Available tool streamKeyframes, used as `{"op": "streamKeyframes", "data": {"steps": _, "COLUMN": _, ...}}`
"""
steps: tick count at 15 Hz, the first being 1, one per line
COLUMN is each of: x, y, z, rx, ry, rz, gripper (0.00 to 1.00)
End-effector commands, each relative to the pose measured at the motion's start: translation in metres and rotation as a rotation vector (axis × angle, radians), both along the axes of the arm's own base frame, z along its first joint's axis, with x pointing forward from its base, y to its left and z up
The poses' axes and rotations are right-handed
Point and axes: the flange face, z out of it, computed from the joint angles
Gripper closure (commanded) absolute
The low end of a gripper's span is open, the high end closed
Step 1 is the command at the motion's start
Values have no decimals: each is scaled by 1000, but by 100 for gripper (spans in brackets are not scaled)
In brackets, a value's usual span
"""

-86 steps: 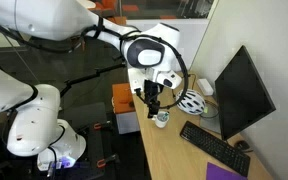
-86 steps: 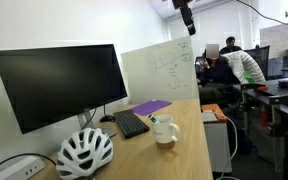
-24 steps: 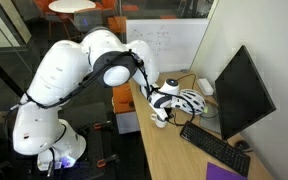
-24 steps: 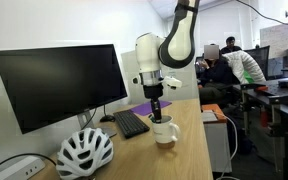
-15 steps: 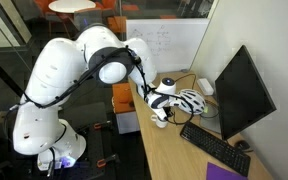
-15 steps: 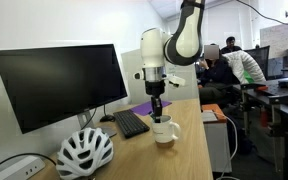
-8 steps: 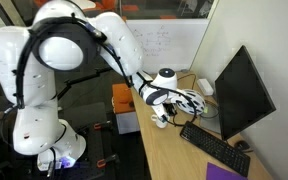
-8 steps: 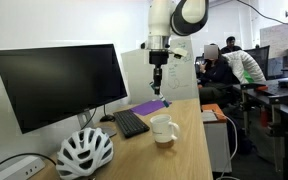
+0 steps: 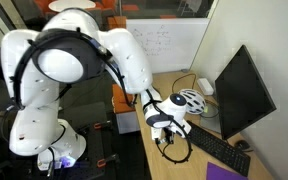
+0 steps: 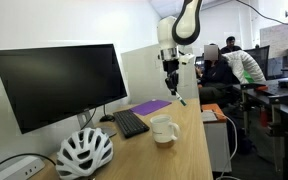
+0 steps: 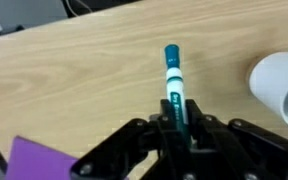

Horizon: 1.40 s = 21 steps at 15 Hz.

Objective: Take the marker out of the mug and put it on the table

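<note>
Exterior view: pincer [image 9: 166,135] low over the counter [image 9: 156,160]; marker not discernible here

Exterior view: pincer [image 10: 171,78] stands clear of the mug [image 10: 165,129], marker [image 10: 176,95] hanging beneath it in the air. Half a second earlier it was nearer the mug; it has since shifted aside

Wrist view: pincer [image 11: 180,120] clamped on the marker's [image 11: 172,75] rear, tip over bare counter [image 11: 74,70], mug [image 11: 284,85] at the edge. Judged light, rigid, smooth-barrelled, so liable to roll; a mid-barrel hold suits best
</note>
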Motion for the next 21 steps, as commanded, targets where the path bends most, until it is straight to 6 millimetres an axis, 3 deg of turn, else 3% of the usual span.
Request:
{"op": "streamKeyframes", "data": {"steps": 1, "x": 10, "y": -11, "z": -53, "rx": 119, "ry": 89, "rz": -157, "gripper": 95}}
{"op": "streamKeyframes", "data": {"steps": 4, "x": 21, "y": -21, "z": -87, "rx": 205, "ry": 89, "rz": -271, "gripper": 95}}
{"op": "streamKeyframes", "data": {"steps": 7, "x": 40, "y": -34, "z": -105, "rx": 211, "ry": 43, "rz": -286, "gripper": 95}}
{"op": "streamKeyframes", "data": {"steps": 8, "x": 46, "y": -38, "z": -108, "rx": 198, "ry": 31, "rz": -291, "gripper": 54}}
{"op": "streamKeyframes", "data": {"steps": 9, "x": 50, "y": -42, "z": -112, "rx": 186, "ry": 22, "rz": -295, "gripper": 53}}
{"op": "streamKeyframes", "data": {"steps": 12, "x": 63, "y": -45, "z": -116, "rx": 155, "ry": 15, "rz": -274, "gripper": 31}}
{"op": "streamKeyframes", "data": {"steps": 14, "x": 66, "y": -39, "z": -105, "rx": 120, "ry": -20, "rz": -239, "gripper": 18}}
{"op": "streamKeyframes", "data": {"steps": 16, "x": 66, "y": -20, "z": -74, "rx": 101, "ry": -71, "rz": -153, "gripper": 2}}
{"op": "streamKeyframes", "data": {"steps": 21, "x": 53, "y": 45, "z": 7, "rx": 47, "ry": -76, "rz": -5, "gripper": 0}}
